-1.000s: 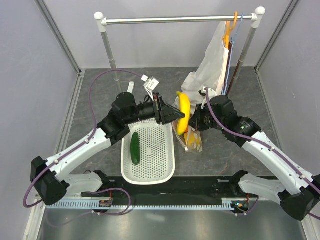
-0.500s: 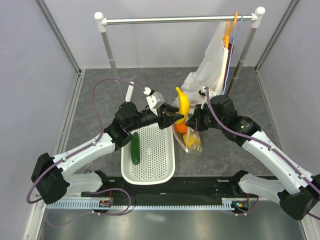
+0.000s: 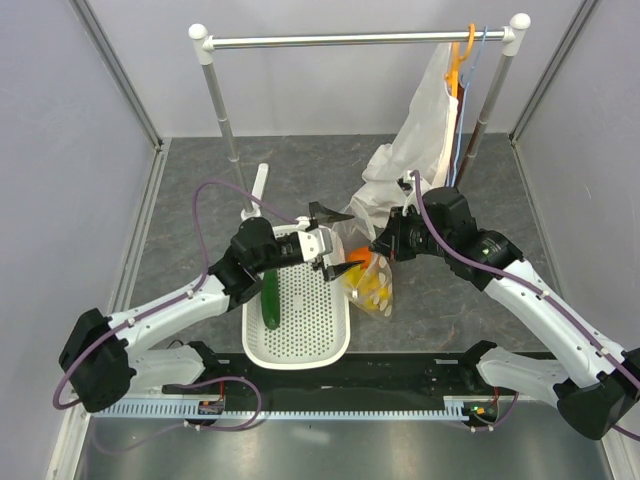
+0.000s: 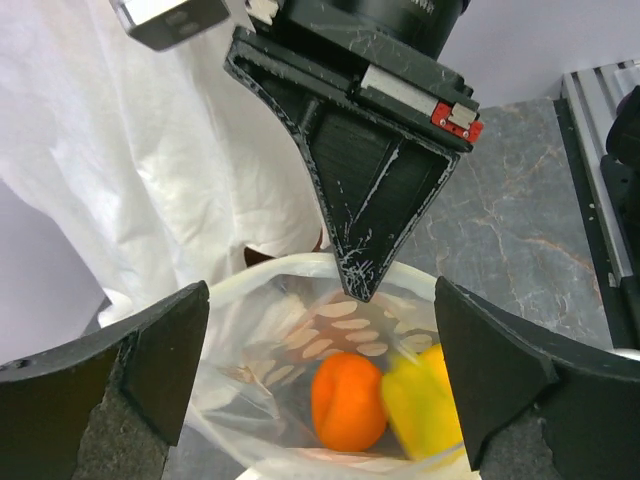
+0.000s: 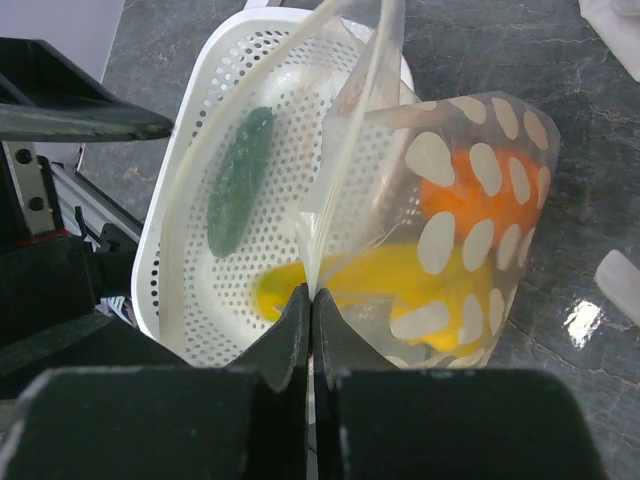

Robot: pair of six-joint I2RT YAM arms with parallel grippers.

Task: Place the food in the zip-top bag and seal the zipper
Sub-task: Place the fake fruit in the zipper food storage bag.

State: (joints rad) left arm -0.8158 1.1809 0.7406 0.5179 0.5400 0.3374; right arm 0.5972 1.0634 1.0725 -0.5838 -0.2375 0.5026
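Note:
The dotted zip-top bag [image 3: 368, 290] hangs at the basket's right edge, its zipper rim [image 4: 290, 268] gaping open. My right gripper [image 5: 312, 298] is shut on the bag's edge and holds it up. My left gripper [image 3: 345, 241] stands open just over the mouth, nothing between its fingers [image 4: 140, 360]. Inside the bag lie the orange [image 4: 348, 402] and blurred yellow food [image 4: 425, 405]; I cannot tell banana from pepper. The orange [image 5: 470, 195] and a long yellow shape [image 5: 390, 280] show through the dotted wall. The dark green cucumber [image 3: 270, 297] lies in the white basket [image 3: 300, 348].
A clothes rail [image 3: 350, 40] crosses the back, with white cloth [image 3: 420, 120] on hangers drooping to the table right behind the bag. A small white object [image 3: 261, 182] lies behind the basket. Grey walls close both sides.
My left gripper opened and let go of the banana it held upright over the bag. The banana dropped inside, and the gripper sank lower towards the mouth. The right gripper kept its hold.

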